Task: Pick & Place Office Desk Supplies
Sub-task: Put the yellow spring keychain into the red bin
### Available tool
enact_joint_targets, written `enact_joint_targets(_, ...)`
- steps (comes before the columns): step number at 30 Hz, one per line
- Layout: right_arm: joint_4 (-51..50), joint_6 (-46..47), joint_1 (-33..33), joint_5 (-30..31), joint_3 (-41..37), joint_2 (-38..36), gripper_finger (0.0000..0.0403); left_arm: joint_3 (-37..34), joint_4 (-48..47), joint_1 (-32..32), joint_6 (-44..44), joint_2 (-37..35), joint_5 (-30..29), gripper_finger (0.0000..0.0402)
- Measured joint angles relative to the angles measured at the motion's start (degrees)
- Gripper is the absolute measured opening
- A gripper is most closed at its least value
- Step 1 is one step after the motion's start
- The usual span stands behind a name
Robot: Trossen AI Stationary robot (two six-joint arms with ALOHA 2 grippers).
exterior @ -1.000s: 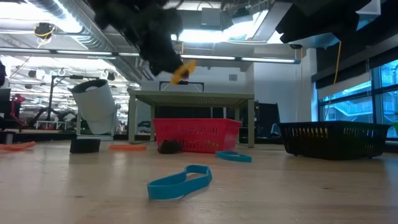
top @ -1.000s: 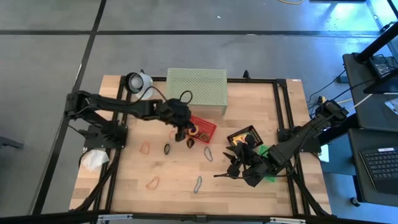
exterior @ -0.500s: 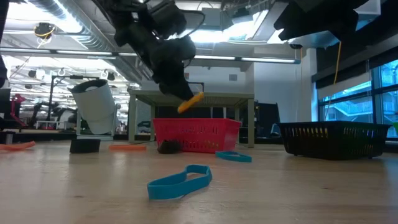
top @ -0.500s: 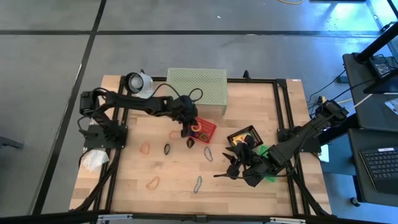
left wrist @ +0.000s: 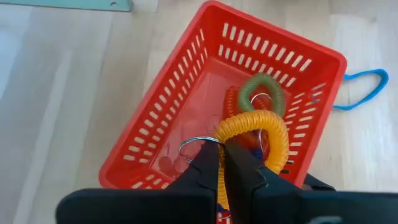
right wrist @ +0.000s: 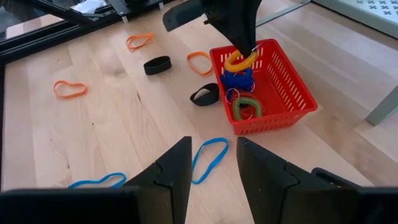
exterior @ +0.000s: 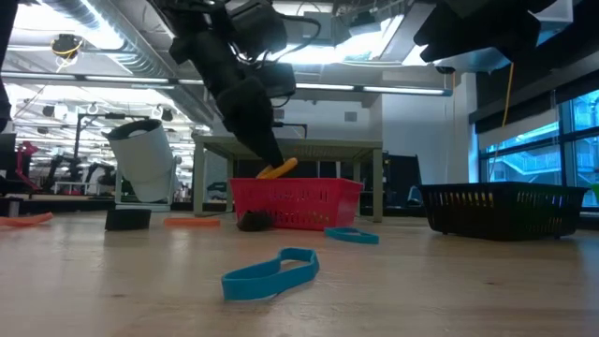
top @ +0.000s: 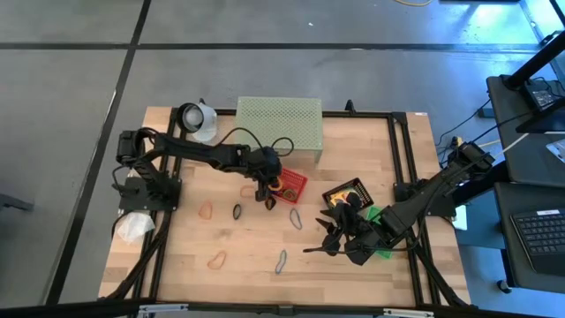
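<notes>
Your left gripper [left wrist: 221,163] is clamped on the orange coil keyring [left wrist: 256,129] over the red basket [left wrist: 186,99]; your right gripper [right wrist: 212,163], fingers apart, waits right; no writing is readable

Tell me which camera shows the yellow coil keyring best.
The left wrist view: the yellow coil keyring fills the middle, pinched by the left gripper over the red basket. The right wrist view shows it small, the low view only a sliver, the high view barely at all.
</notes>
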Motion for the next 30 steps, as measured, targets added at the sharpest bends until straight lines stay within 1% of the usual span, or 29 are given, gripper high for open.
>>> enact_joint_targets(7, 0.4, 0.0, 0.0, -0.1, 0.0, 0.0, 0.0127, 0.0, -1.3, -2.2, 0.8, 0.9, -3.2, 0.0003)
enact_joint_targets(17, 0.8, 0.0, 0.0, -0.2, 0.0, 0.0, 0.0127, 0.0, -1.0, -3.0, 0.6, 0.9, -4.5, 0.0004)
enact_joint_targets(22, 0.8, 0.1, 0.0, -0.2, 0.0, 0.0, 0.0127, 0.0, -1.0, -3.8, 0.4, 0.9, -5.1, 0.0024)
enact_joint_targets(27, 0.8, 0.2, 0.0, -0.4, 0.0, 0.0, 0.0127, 0.0, -1.0, -4.5, -0.1, 0.9, -9.2, 0.0054)
enact_joint_targets(30, 0.8, 0.2, 0.0, -1.8, 0.0, 0.0, 0.0127, 0.0, -1.0, -4.8, -0.1, 0.9, -9.8, 0.0068)
